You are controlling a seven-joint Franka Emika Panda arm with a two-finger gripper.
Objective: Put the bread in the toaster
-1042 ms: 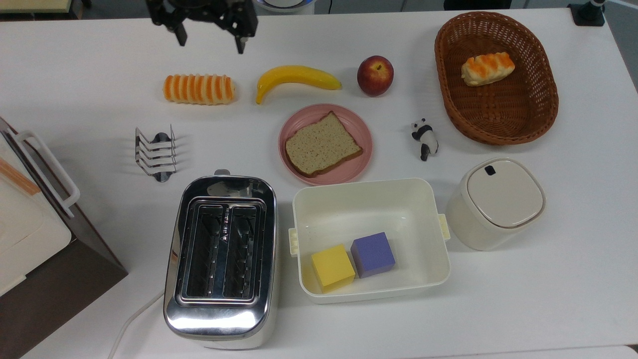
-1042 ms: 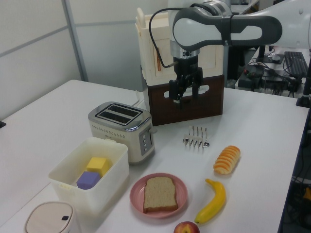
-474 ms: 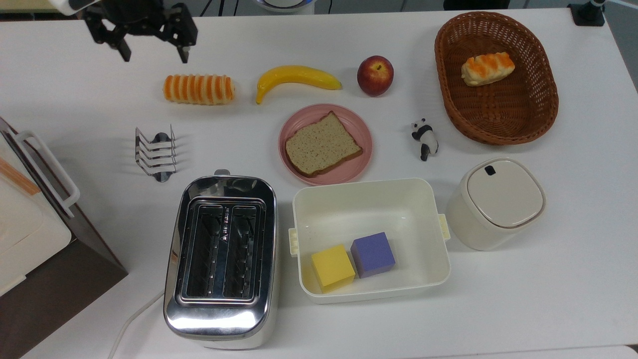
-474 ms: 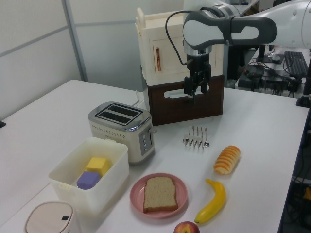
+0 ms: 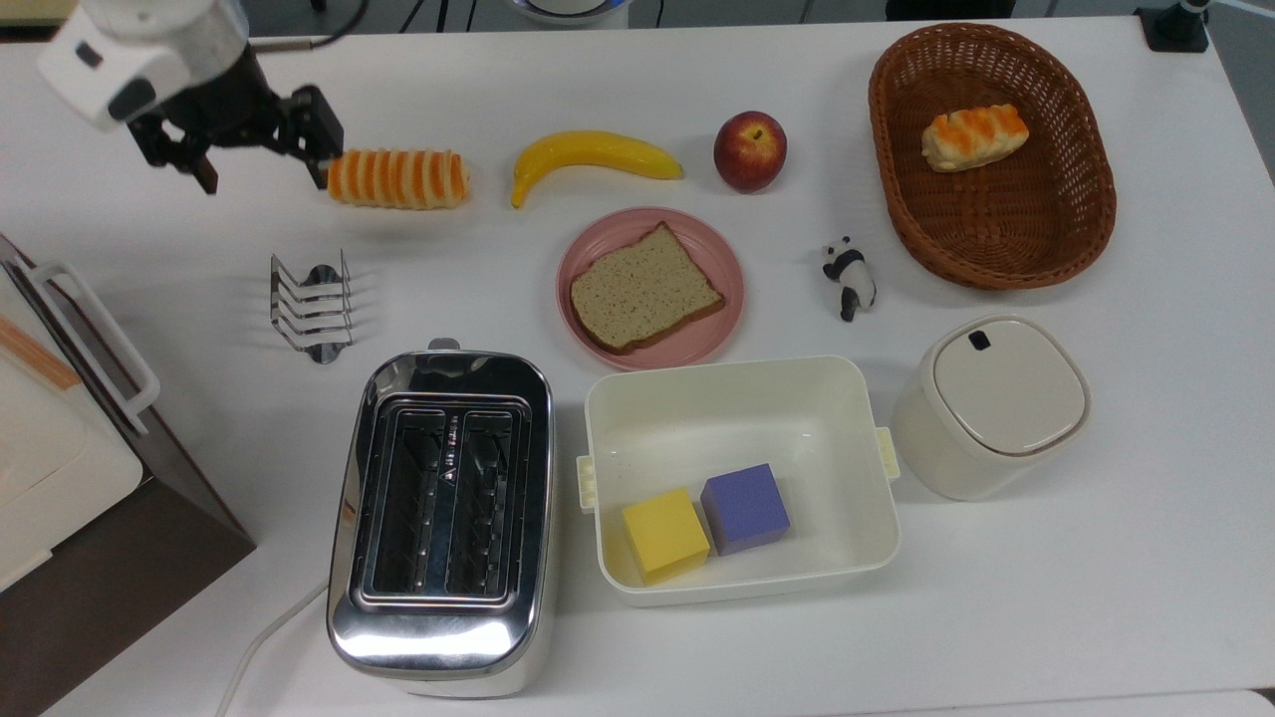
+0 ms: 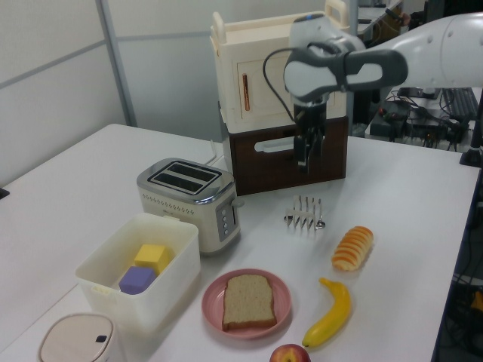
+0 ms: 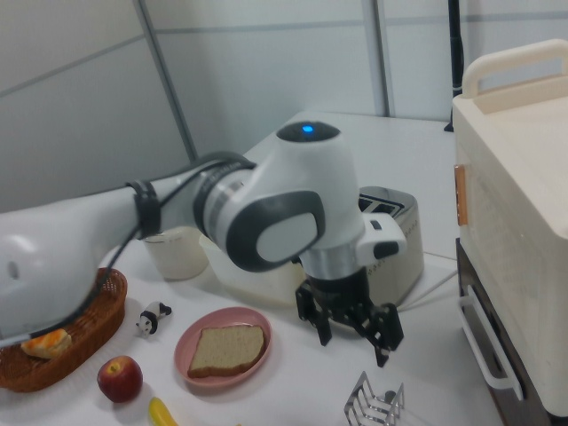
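claw spread wide, empty, beside striped roll; bread on pink plate; toaster cord running out of view

The toaster at the near left of the top view is mirror-polished chrome metal with dark slots, and the small toast rack beyond it is bright bent wire. The bread looks porous and matt on a smooth pink plate, while the basket at the far right of the top view is rough brown wicker. The tub and lidded canister are smooth cream plastic, the table is matt white, and the banana and apple are glossy.
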